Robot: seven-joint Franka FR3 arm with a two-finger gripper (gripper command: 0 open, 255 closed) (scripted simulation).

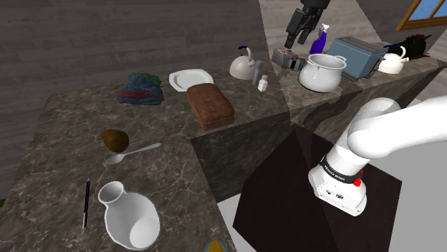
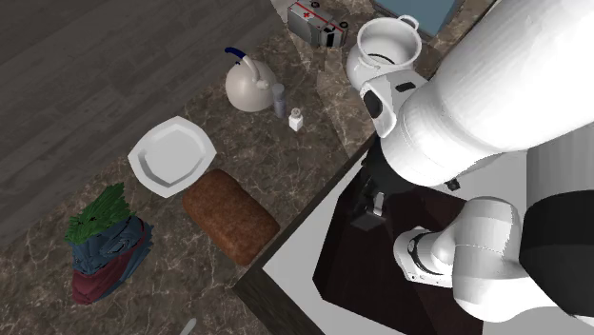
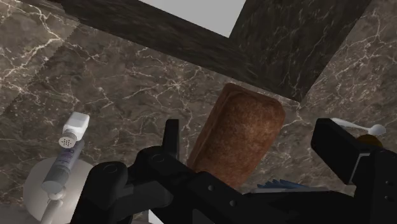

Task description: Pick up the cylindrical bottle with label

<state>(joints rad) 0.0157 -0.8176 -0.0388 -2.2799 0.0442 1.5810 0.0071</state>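
Bottle (image 3: 65, 159) near counter (image 1: 64, 122) back edge, shaker (image 3: 75, 127) close by, kettle (image 1: 243, 68) beside. Gripper (image 3: 248, 127) wide open, empty, aimed over loaf (image 1: 210, 106); clear of the shaker.

**Counter Tally: Two Kettles, Two Toasters, One of All Else**

From my remote desk I count, near the claw (image 1: 297, 39), two kettles (image 1: 243, 67) (image 1: 392, 63), one pot (image 1: 322, 72), two toasters (image 1: 358, 56), one spray bottle (image 1: 320, 39), one labelled bottle (image 1: 258, 71) and one shaker (image 1: 263, 84). Farther from it are one loaf (image 1: 210, 106), one plate (image 1: 190, 79), one spoon (image 1: 132, 153), one pen (image 1: 86, 204) and one jug (image 1: 129, 215).

White arm (image 1: 401, 129), black pincer (image 1: 299, 34)
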